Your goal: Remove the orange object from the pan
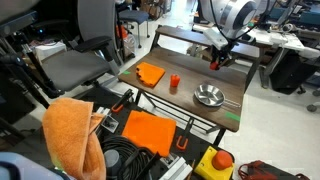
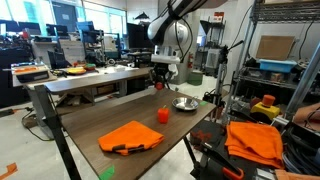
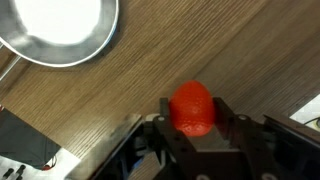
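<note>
- Across the desk (image 1: 190, 68), a long wood-grain top, lie all the things you are working with. Your arm (image 2: 172, 20) comes down over its far part, near the pan but not above it.
- The folded orange cloth (image 2: 132, 136) lies flat, well apart from the pan. It is not your target.
- The pan (image 3: 60, 30) is a shiny, shallow silver dish. The part of its bowl that the wrist view shows is bare, and in an exterior view (image 1: 208, 95) nothing orange shows in it.
- The small orange cup (image 1: 174, 83) stands upright between the cloth and the pan.
- The orange object (image 3: 193, 108) sits between your jaws. They are closed partway onto it, one pressing each side, and they hold nothing else. It hangs over bare wood, clear of the pan's rim.
- Progress, as I judge it: the lump is out of the pan, so the main step looks done. You have yet to set it down on open desk away from the dish and let go.
- The wrist view alone shows the grip clearly, but it cuts off most of the pan and hides the cloth and cup.
- Both exterior views give the whole layout, though there the lump is only a red speck at the jaws. It does not touch the desk.
</note>
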Robot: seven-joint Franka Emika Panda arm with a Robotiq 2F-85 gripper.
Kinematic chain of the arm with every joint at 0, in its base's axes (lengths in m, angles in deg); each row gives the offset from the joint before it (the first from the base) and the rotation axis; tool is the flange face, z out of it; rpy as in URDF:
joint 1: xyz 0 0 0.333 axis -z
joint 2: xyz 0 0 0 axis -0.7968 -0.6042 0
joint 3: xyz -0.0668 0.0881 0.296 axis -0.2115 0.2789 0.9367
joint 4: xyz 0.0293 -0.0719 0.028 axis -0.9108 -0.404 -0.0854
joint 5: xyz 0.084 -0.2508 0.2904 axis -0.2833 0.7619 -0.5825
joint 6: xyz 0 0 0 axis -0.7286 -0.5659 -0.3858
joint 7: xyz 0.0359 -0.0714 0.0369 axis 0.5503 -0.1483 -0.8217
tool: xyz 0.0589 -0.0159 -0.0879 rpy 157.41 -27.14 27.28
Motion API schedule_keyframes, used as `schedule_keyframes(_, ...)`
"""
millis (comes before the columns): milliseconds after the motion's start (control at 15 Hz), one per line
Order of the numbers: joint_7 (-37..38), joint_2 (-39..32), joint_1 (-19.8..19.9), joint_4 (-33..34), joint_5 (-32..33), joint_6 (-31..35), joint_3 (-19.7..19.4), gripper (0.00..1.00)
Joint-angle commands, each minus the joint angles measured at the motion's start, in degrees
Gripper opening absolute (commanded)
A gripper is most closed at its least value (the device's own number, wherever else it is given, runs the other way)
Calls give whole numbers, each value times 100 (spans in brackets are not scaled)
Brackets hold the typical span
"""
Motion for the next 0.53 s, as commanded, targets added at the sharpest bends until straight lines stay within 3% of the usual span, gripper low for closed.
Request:
schedule_keyframes(0,440,-809,-130,1108,118,-404,-163,21)
schedule_keyframes(467,829,-1564,-222,2039,303,-831,-253,21)
